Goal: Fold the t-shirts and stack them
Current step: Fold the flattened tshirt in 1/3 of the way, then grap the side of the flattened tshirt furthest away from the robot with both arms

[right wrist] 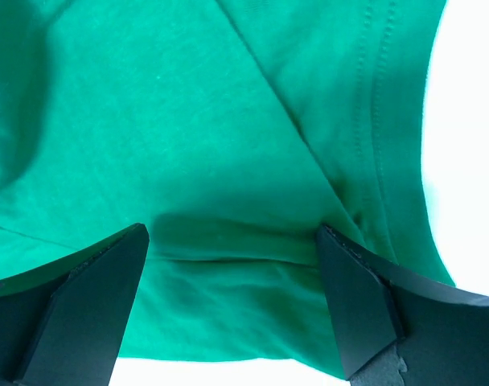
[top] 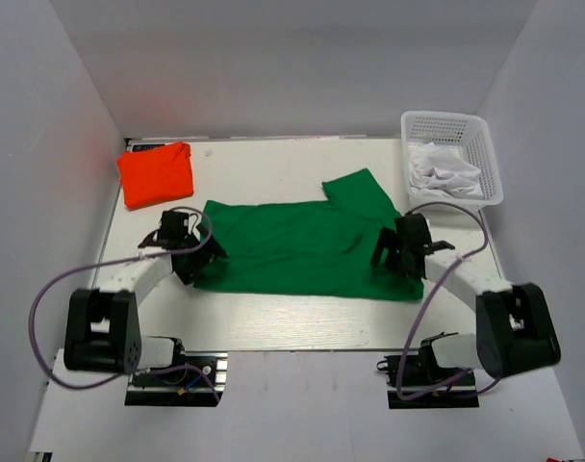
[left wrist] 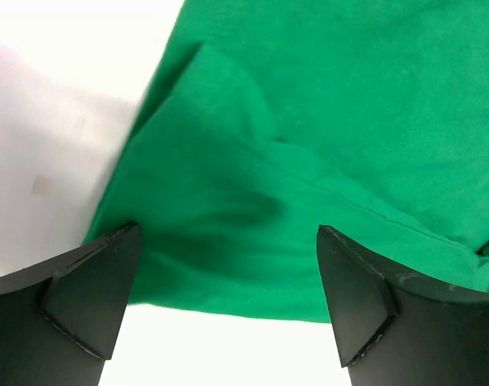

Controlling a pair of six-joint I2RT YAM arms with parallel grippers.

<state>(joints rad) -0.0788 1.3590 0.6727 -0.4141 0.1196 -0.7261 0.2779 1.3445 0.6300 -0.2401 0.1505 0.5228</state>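
Observation:
A green t-shirt [top: 302,245] lies partly folded across the middle of the table, one sleeve pointing to the back right. An orange-red t-shirt [top: 156,174] lies folded at the back left. My left gripper [top: 198,252] is open over the green shirt's left edge; in the left wrist view [left wrist: 228,265] its fingers straddle the cloth's near hem [left wrist: 228,241]. My right gripper [top: 391,252] is open over the shirt's right end; in the right wrist view [right wrist: 232,269] green cloth [right wrist: 228,161] fills the gap between its fingers. Neither holds anything.
A white lattice basket [top: 485,144] with white cloth [top: 445,171] inside stands at the back right. Grey walls close the table on three sides. Cables loop beside both arms.

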